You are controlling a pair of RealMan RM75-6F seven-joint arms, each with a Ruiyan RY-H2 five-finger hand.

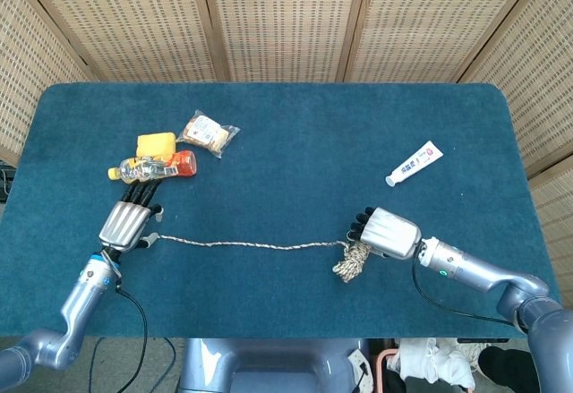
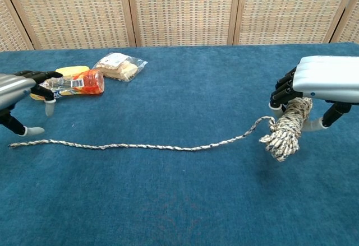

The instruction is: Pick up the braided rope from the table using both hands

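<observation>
Head looks down; chest looks level, nearer.

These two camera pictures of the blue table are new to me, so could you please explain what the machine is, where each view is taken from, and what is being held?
This is a two-armed robot with finger-bearing hands, steered remotely by a person. One picture looks down from a camera on its head, the other looks forward from its chest; both show the same scene.

On the blue table lies a braided rope, stretched in a long line with a bundled end. The right hand grips that bundle and holds it just off the cloth, as the chest view shows. The left hand hovers at the rope's thin far end with its fingers apart, holding nothing.

Other items: a drink bottle lying on its side, a yellow sponge-like block, a clear snack packet, and a white tube.
</observation>
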